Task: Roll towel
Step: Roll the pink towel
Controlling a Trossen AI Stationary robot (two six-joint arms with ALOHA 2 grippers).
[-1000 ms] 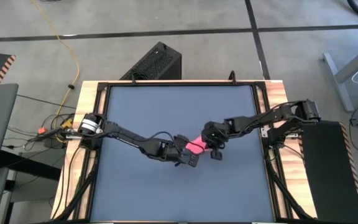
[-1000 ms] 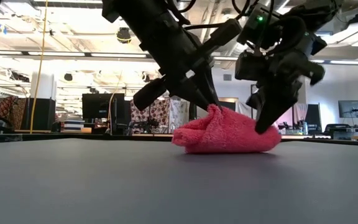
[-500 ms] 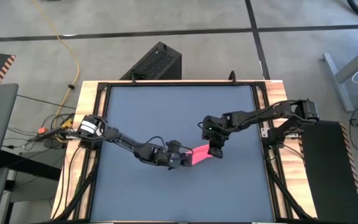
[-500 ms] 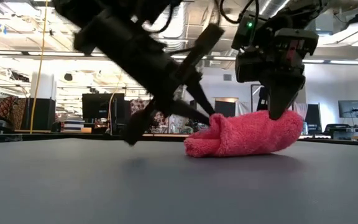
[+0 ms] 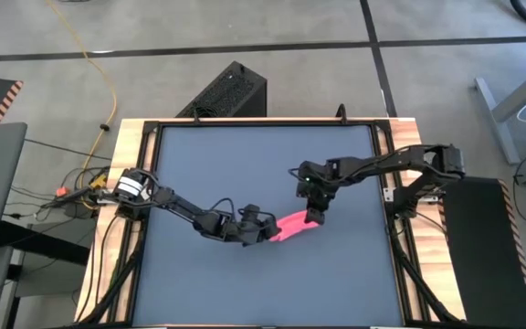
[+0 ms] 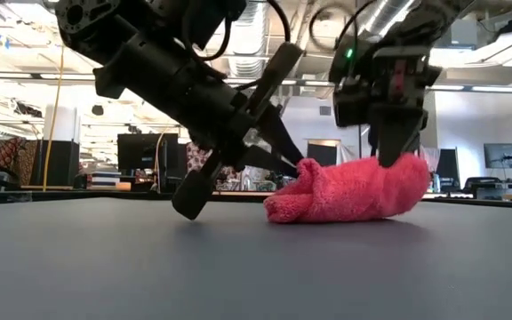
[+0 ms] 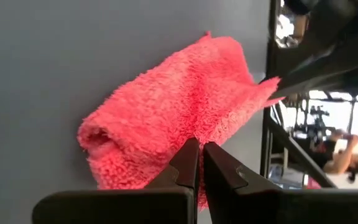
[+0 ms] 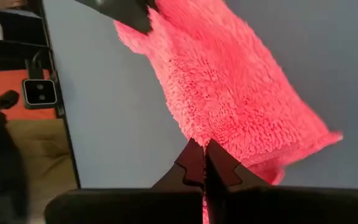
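The bright pink towel (image 5: 292,226) lies as a loose long bundle on the dark grey mat (image 5: 245,164), right of the mat's middle, resting on its underside (image 6: 345,213). My left gripper (image 5: 268,228) is shut at the towel's left end. My right gripper (image 5: 315,217) is shut at its right end. In the low view the left gripper (image 6: 296,164) comes slanting from the left and the right gripper (image 6: 396,158) comes from above. The towel also shows in the left wrist view (image 7: 173,106) and in the right wrist view (image 8: 229,81). My left gripper pinches a puckered bit of cloth on top of the towel's left end (image 7: 188,134) between its two fingers, at their free ends. The fingers slant down from the table's left. That end stands up in a small peak (image 6: 308,165); the towel's underside stays on the mat. My right gripper pinches the towel's right end (image 8: 211,138) between its two fingers, at their free ends. The fingers point down from above. That end (image 6: 416,164) is drawn up a little, and the rest of the towel lies on the mat.
The mat fills a black frame on a wooden table top (image 5: 121,274). A black box (image 5: 231,91) stands on the floor beyond the far edge. Bare mat lies on all sides of the towel, most of it toward the far and near edges.
The towel has been drawn out from a short lump into a longer bundle. My left gripper has turned about its wrist and shifted toward the table's left. My right gripper has swung to a different downward slant, taking the towel's right end toward the right and up.
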